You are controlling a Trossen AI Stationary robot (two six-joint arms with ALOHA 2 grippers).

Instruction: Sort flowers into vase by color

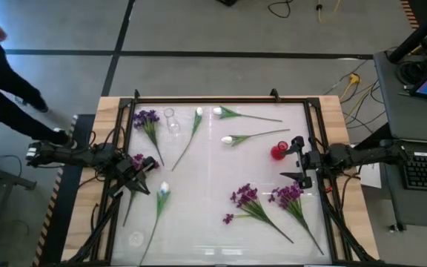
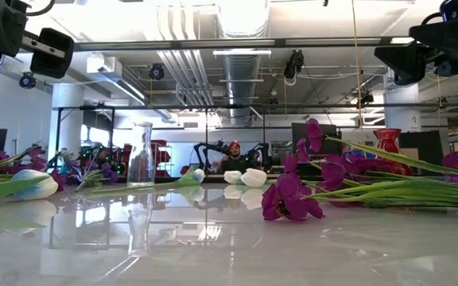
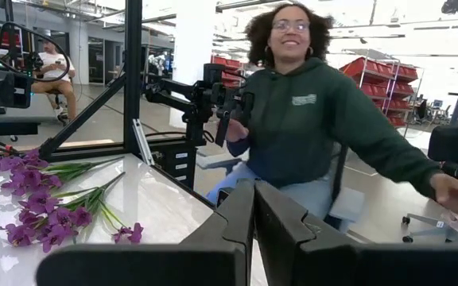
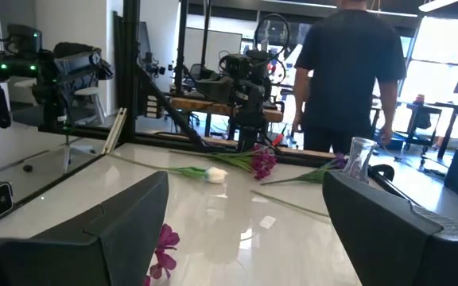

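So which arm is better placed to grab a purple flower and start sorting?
Probably the right. The right gripper is open, beside the red vase, with two purple flowers just below it. The left gripper is shut near one purple flower.

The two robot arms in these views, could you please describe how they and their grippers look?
Both are dark, slim jointed arms with black cables trailing along them. The left gripper and right gripper each carry two broad, flat, matte black fingers. No markings are legible.
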